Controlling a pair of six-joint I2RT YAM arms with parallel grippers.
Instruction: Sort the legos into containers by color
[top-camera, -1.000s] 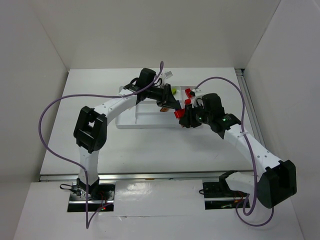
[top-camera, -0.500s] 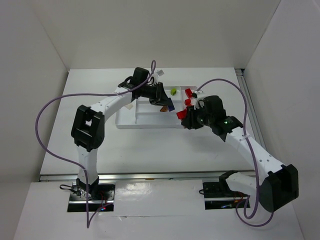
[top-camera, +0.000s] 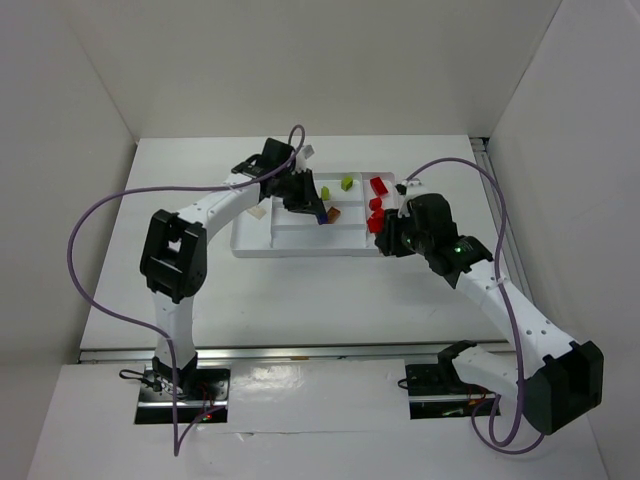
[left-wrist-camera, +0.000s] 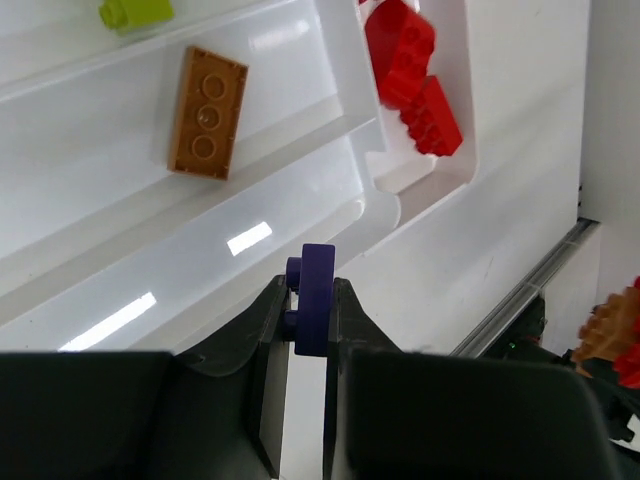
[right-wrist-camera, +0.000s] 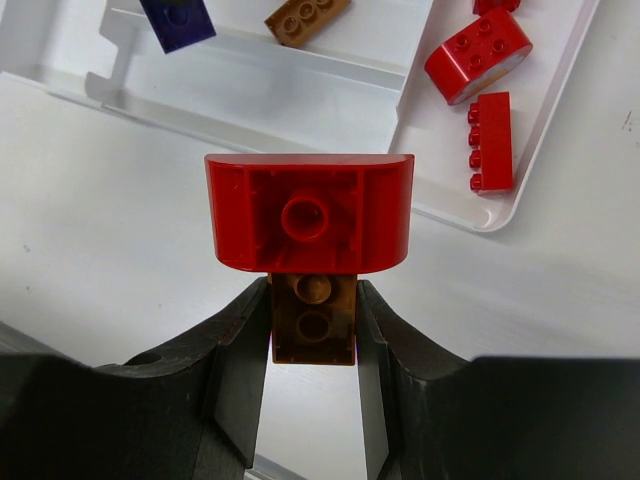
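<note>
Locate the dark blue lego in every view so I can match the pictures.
Top external: the dark blue lego sits at the tip of the left end effector, over the tray.
Left wrist: bottom centre, pinched upright between the fingers.
Right wrist: top left corner, over the tray.
Shared landmark: the orange-brown lego lying flat in the tray nearby.

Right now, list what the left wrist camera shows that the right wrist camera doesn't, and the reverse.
Only left wrist: a lime green brick in the tray, and the left gripper pinching the blue brick.
Only right wrist: the right gripper clamped on a brown brick joined to a red curved brick; the left view catches just a sliver of them.
Both: the white tray, the loose orange-brown brick, the red bricks and the blue brick.
</note>
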